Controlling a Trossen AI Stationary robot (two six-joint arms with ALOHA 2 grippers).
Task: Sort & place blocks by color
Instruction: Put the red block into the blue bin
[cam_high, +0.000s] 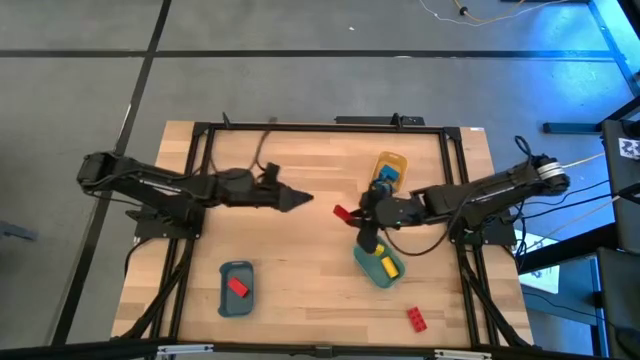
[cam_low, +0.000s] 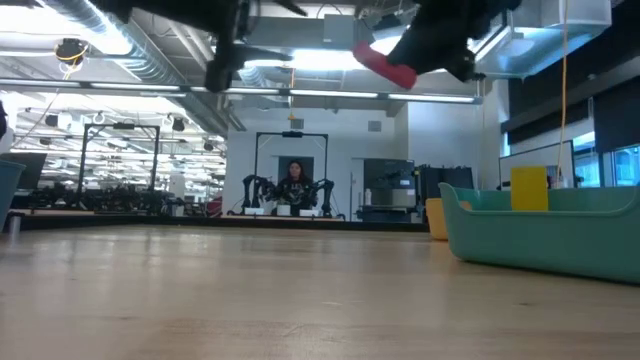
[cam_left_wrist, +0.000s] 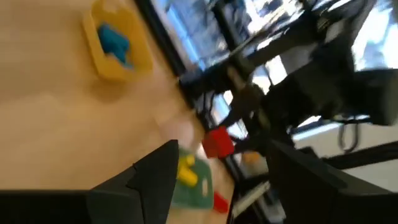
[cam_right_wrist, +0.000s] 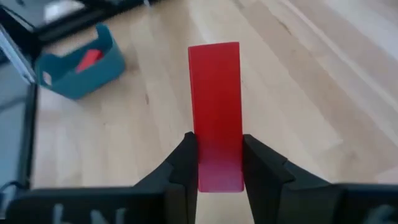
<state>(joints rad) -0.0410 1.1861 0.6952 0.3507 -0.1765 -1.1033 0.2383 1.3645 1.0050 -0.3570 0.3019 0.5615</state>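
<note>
The right gripper (cam_high: 347, 214) hangs above the middle of the wooden table (cam_high: 320, 170), its jaws clamped on a red block (cam_right_wrist: 215, 112). In the right wrist view the block stands lengthwise between the two dark fingers (cam_right_wrist: 184, 163), which press on its long sides near one end; most of its length sticks out ahead of the fingertips. In the low view the red block is well clear of the tabletop, tilted, up near the top of the frame.

The left gripper (cam_high: 303, 199) hovers over the table left of centre, pointing toward the right gripper, its jaws apart and holding nothing. The two grippers are near each other but not touching.

The slate-blue tray (cam_high: 237, 290) lies near the front left with one red block (cam_high: 238, 287) in it. The teal tray (cam_high: 368, 265) lies just beside and in front of the right gripper and holds yellow blocks (cam_high: 386, 264). The yellow tray (cam_high: 394, 161) lies toward the back, behind the right gripper, with blue blocks (cam_high: 387, 176) inside. Another red block (cam_high: 416, 319) lies loose on the table near the front right, apart from every tray.
</note>
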